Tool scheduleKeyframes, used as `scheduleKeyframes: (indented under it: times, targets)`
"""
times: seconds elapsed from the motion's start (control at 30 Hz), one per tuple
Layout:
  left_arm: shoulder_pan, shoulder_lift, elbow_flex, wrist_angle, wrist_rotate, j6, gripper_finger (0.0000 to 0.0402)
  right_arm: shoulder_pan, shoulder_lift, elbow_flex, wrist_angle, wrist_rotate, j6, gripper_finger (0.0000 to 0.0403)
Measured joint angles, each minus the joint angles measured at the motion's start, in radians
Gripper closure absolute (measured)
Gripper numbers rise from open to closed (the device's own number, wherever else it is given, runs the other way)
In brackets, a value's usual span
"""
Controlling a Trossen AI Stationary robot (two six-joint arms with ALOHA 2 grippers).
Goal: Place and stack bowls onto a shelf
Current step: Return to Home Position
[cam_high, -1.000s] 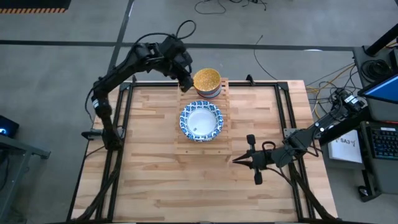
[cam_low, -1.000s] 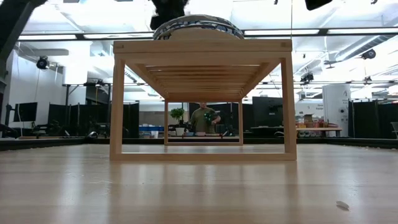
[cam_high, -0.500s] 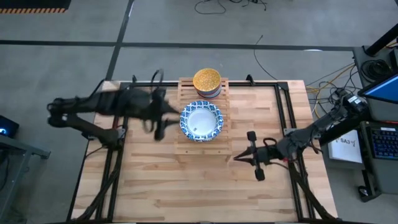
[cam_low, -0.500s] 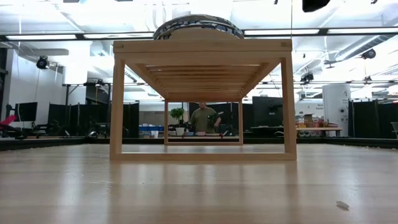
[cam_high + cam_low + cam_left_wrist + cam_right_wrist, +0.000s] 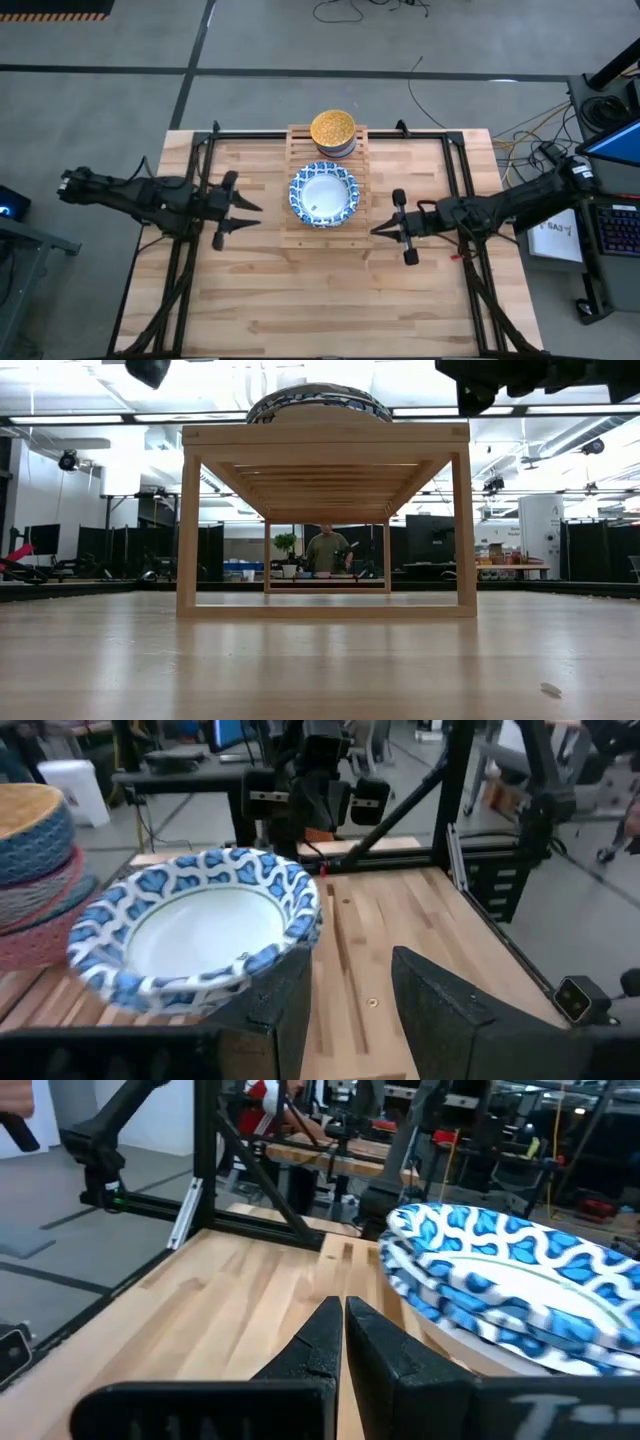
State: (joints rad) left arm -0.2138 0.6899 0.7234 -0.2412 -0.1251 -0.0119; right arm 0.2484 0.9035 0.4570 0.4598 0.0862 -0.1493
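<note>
The light wooden slatted shelf (image 5: 325, 240) stands mid-table, and in the low view the shelf (image 5: 325, 435) shows as an open frame. A stack of wide blue-patterned bowls (image 5: 323, 195) (image 5: 200, 935) (image 5: 500, 1270) rests on its middle. A stack of smaller bowls (image 5: 332, 130) (image 5: 30, 870), yellow-orange on top, sits at its far end. My left gripper (image 5: 252, 216) (image 5: 350, 970) hovers left of the shelf, open, pointing at the wide bowls. My right gripper (image 5: 376, 230) (image 5: 343, 1305) is at the shelf's right near corner, shut, pointing left.
A black metal frame (image 5: 205, 150) borders the tabletop on its left, right and far sides. Bare planks (image 5: 320, 300) lie on the near side of the shelf. Cables and equipment (image 5: 600, 150) sit beyond the table's right edge. A person (image 5: 325, 550) stands far back in the room.
My left arm has swung away from the small-bowl stack at the shelf's far end, out toward the table's left and nearer, and now lies level, pointing at the shelf's left side. My right gripper has moved a little toward the far edge, closer to the shelf. The bowls stayed put.
</note>
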Motion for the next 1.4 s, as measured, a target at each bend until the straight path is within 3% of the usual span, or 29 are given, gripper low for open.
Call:
scheduleKeyframes:
  times: [0.4,0.53,0.67,0.8,1.07,1.13,1.4]
  targets:
    - [0.008,-0.371,-0.229,0.032,-0.036,0.001,0.0311,-0.039,-0.244,-0.115,-0.063,-0.008,0.009,0.0394]
    - [0.008,-0.48,-0.294,0.031,-0.102,0.002,0.0331,-0.04,-0.368,-0.202,-0.065,0.026,0.025,0.0394]
    - [0.008,-0.585,-0.349,0.032,-0.103,0.003,0.0356,-0.04,-0.507,-0.276,-0.07,0.097,0.02,0.0394]
    - [0.008,-0.683,-0.403,0.033,-0.118,0.018,0.0385,-0.04,-0.657,-0.301,-0.159,0.098,0.027,0.0394]
    - [0.011,-0.685,-0.501,0.058,-0.134,0.025,0.04,-0.039,-0.901,-0.315,-0.314,0.098,0.054,0.0394]
    - [0.011,-0.691,-0.533,0.089,-0.11,0.027,0.0401,-0.04,-0.903,-0.333,-0.369,0.097,0.06,0.0394]
    - [0.011,-0.688,-0.707,0.267,0.002,0.057,0.0401,-0.04,-0.881,-0.411,-0.306,0.071,0.052,0.0394]
